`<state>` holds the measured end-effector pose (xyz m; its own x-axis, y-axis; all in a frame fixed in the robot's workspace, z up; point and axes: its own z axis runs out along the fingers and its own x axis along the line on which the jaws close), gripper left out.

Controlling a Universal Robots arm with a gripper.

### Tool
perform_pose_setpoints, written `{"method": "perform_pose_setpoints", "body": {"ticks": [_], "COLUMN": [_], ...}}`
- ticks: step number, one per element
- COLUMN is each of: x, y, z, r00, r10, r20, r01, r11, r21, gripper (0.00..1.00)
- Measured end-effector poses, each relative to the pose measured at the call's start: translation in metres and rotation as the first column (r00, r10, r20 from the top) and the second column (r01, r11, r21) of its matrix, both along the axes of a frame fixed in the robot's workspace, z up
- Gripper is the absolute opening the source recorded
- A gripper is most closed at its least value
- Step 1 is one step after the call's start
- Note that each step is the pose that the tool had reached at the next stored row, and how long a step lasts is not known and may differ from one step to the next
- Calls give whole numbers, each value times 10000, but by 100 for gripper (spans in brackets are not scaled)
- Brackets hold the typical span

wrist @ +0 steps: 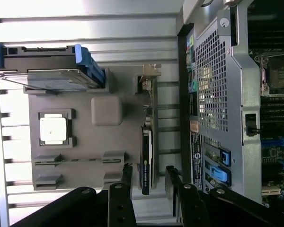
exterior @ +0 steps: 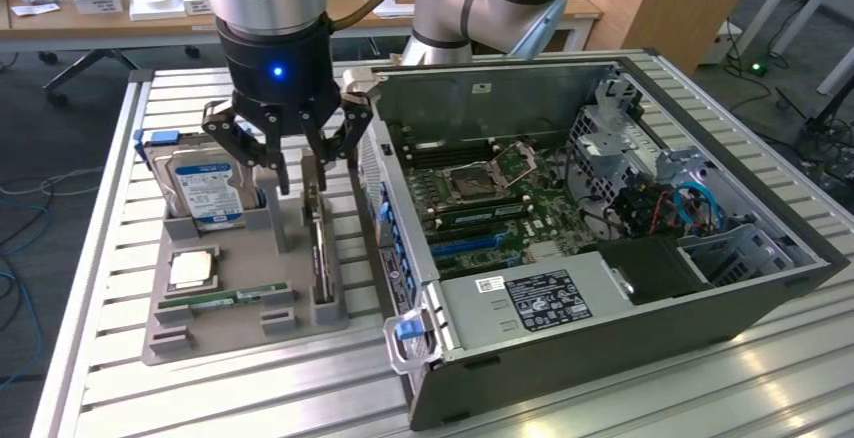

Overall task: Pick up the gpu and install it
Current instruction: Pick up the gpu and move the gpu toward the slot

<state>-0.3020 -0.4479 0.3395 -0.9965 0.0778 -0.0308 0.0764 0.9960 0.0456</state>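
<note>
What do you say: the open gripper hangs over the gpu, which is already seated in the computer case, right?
Not quite. The exterior view shows the gpu standing on edge in the grey holder tray, outside the computer case. The open gripper does hang over it.
</note>
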Motion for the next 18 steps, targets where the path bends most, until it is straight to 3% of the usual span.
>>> {"method": "perform_pose_setpoints", "body": {"ticks": [18], "x": [29], "y": [0], "z": [-5], "r00": [10000], "r10": [0], "r20": [-2], "r01": [0], "r11": [10000], "r21": [0], "gripper": [42]}}
